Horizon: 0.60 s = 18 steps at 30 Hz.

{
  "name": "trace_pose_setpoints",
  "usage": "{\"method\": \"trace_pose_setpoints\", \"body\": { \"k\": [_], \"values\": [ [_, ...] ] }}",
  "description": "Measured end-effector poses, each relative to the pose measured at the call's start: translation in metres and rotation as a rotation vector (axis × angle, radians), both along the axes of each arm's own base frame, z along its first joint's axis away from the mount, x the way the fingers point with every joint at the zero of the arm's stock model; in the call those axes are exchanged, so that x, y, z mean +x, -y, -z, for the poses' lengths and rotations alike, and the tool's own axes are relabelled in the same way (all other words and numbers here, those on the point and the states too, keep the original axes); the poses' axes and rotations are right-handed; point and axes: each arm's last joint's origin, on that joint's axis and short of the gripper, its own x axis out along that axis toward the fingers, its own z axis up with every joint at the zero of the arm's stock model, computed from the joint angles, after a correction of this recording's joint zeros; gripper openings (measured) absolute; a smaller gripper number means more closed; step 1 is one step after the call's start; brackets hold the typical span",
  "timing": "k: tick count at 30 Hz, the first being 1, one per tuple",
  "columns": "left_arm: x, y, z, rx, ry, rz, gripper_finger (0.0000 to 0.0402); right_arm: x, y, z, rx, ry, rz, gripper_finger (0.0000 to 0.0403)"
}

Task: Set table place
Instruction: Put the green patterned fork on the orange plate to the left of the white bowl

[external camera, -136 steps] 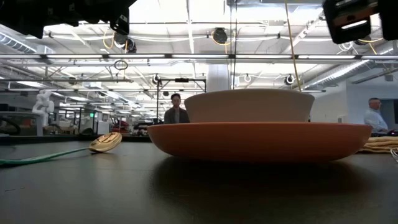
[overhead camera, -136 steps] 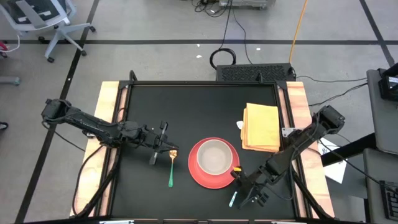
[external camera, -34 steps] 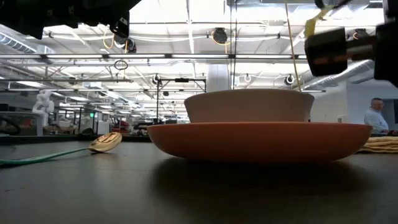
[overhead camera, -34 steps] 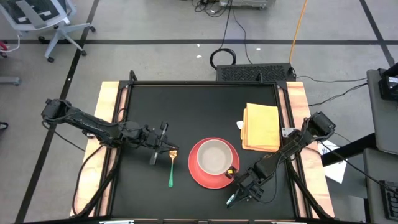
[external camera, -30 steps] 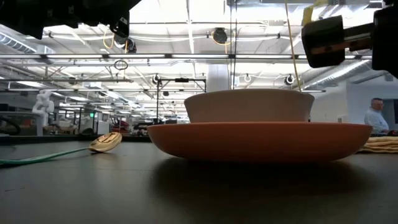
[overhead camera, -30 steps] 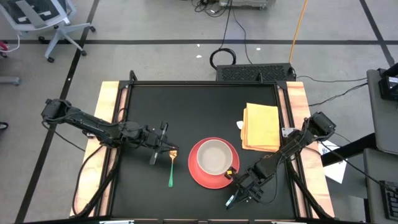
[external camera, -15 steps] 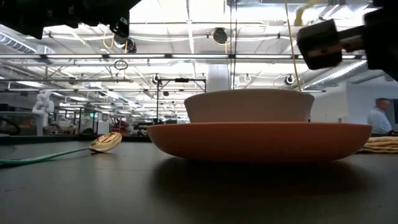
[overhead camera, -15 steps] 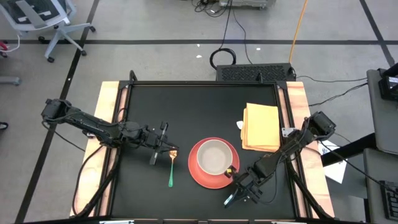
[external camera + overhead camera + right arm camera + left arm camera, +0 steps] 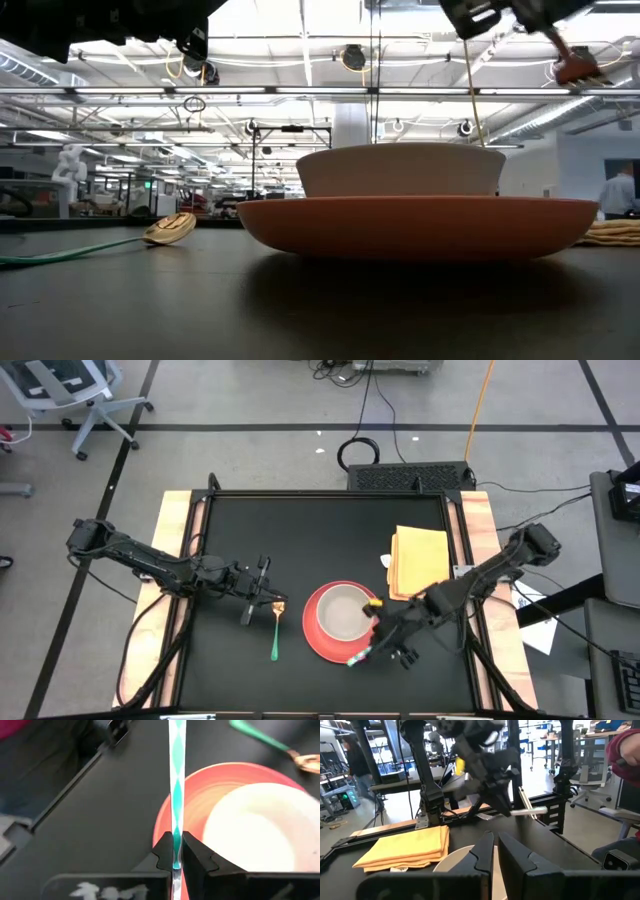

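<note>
An orange-red plate [image 9: 318, 640] with a white bowl [image 9: 343, 612] in it rests on the black table [image 9: 300, 530]. My right gripper [image 9: 378, 632] hovers at the plate's near right rim, shut on a utensil with a teal-and-white striped handle [image 9: 355, 655]. A spoon with a green handle [image 9: 274, 638] lies flat on the table left of the plate. My left gripper [image 9: 268, 596] stays by the spoon's gold bowl [image 9: 168, 229], shut with nothing between its fingers [image 9: 487, 855]. My right gripper pinches the striped handle [image 9: 176, 827] between its two fingers [image 9: 192, 854]. The handle sticks out ahead of the fingertips, in line with them. The fingers come slanting from the table's right side. The utensil is lifted clear, its free end over the plate's near rim.
A folded yellow napkin [image 9: 420, 563] lies on the table at the right, beyond the plate. Light wooden strips [image 9: 176, 560] run along the table's left and right sides. Bare black tabletop lies at the far left and along the near edge.
My right gripper has risen and gone from near the table's near edge toward the far edge, turning as it went. The striped utensil went with it, lifted from beside the plate to over the plate's near right rim.
</note>
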Motion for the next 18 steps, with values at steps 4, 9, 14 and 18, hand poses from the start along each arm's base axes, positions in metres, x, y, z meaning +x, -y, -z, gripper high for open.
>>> {"method": "trace_pose_setpoints", "body": {
  "k": [4,9,14,18],
  "values": [
    [0.000,0.000,0.000,-0.003,-0.001,0.000,0.0031,0.000,0.015,-0.008,0.011,0.010,0.051,0.0009],
    [0.000,0.000,0.002,0.001,-0.018,0.000,0.0031,0.006,0.033,-0.010,0.005,0.011,0.110,0.0009],
    [0.000,0.000,0.002,0.002,-0.024,0.001,0.0031,0.010,0.053,-0.007,-0.019,-0.020,0.167,0.0009],
    [0.000,0.000,0.002,0.003,-0.023,0.001,0.0031,0.014,0.069,-0.006,0.000,-0.040,0.216,0.0009]
  ]
}}
